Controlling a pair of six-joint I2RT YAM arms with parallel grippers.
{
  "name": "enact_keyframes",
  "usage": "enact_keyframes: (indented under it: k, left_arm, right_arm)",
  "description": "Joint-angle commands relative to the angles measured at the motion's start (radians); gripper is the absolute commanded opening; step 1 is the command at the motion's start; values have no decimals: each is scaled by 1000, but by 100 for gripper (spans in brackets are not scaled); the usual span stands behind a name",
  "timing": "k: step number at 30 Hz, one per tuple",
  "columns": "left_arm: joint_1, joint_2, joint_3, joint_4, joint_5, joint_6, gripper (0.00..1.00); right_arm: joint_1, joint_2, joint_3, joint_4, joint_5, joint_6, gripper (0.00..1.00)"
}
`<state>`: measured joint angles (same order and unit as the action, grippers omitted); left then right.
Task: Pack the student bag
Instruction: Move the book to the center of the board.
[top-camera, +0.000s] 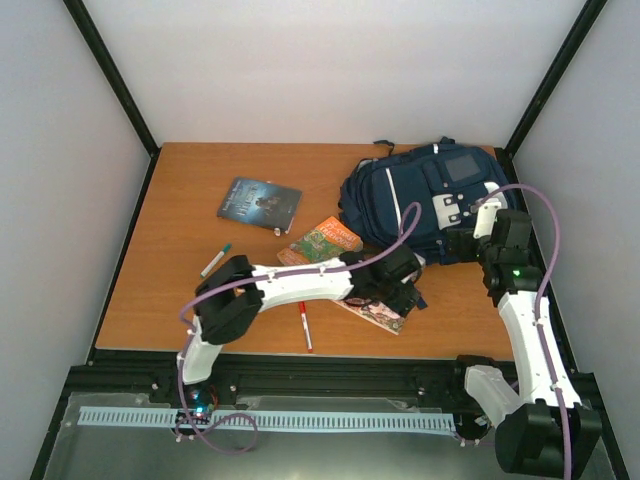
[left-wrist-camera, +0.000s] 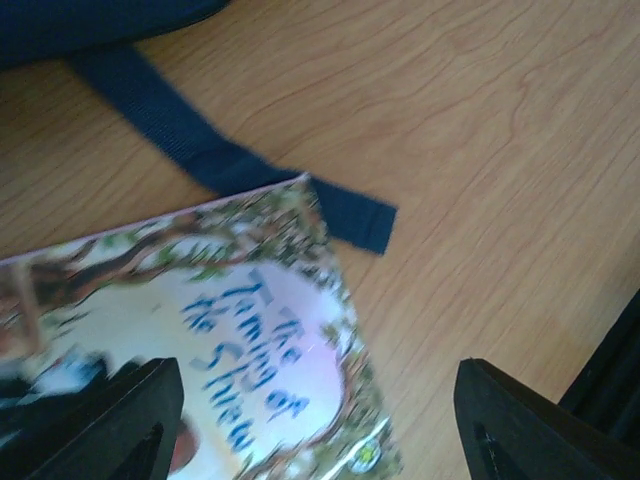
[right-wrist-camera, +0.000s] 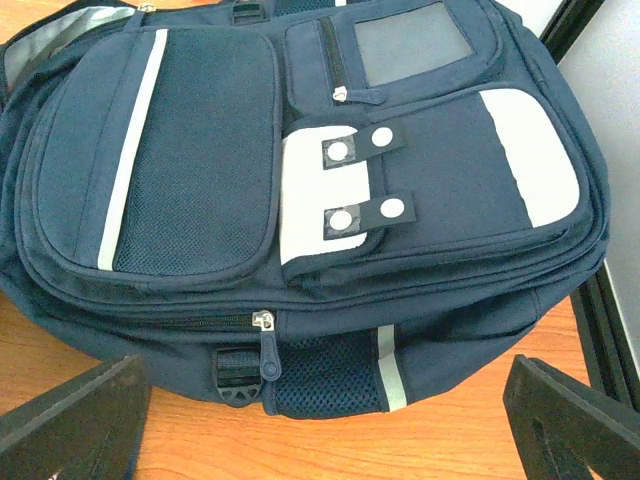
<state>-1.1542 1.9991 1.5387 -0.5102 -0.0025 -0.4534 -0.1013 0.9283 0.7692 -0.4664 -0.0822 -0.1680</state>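
The student bag (top-camera: 430, 195), a navy backpack with white stripes and patches, lies flat at the back right. In the right wrist view the bag (right-wrist-camera: 300, 200) fills the frame, its main zipper pull (right-wrist-camera: 267, 345) on the near side. My right gripper (right-wrist-camera: 325, 430) is open and empty, just in front of that side; it also shows in the top view (top-camera: 462, 243). My left gripper (top-camera: 405, 285) hovers open over a book, "The Taming of the Shrew" (left-wrist-camera: 230, 340), near a loose bag strap (left-wrist-camera: 220, 160). Its fingers (left-wrist-camera: 110, 420) straddle the book's corner without touching it.
A dark book (top-camera: 259, 203) lies at the back middle, and an orange and green book (top-camera: 325, 240) beside the bag. A green marker (top-camera: 215, 260) lies at the left and a red pen (top-camera: 304, 326) near the front edge. Black frame posts and white walls surround the table.
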Motion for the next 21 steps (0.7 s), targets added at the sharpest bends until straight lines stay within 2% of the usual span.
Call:
enact_keyframes:
  k: [1,5,11,17,21]
  left_arm:
    - [-30,107,161,-41,-41,-16,78]
    - [-37,206,254,-60,-70,-5,82]
    - [-40,334,382,-127,-198,71,81]
    - [-40,377,400,-138,-199,118,81]
    - [-40,359,347,-142,-198,124,81]
  right_arm:
    - [-12,-32,-15,30,14,6,100]
    - [-12,-46,-18,36,15,1,100]
    - [-16,-51,-26,45,38,-3,100]
    - [-18,-35,-25,44,25,-5,100]
    - [-17,-34,-25,40,18,-9,100]
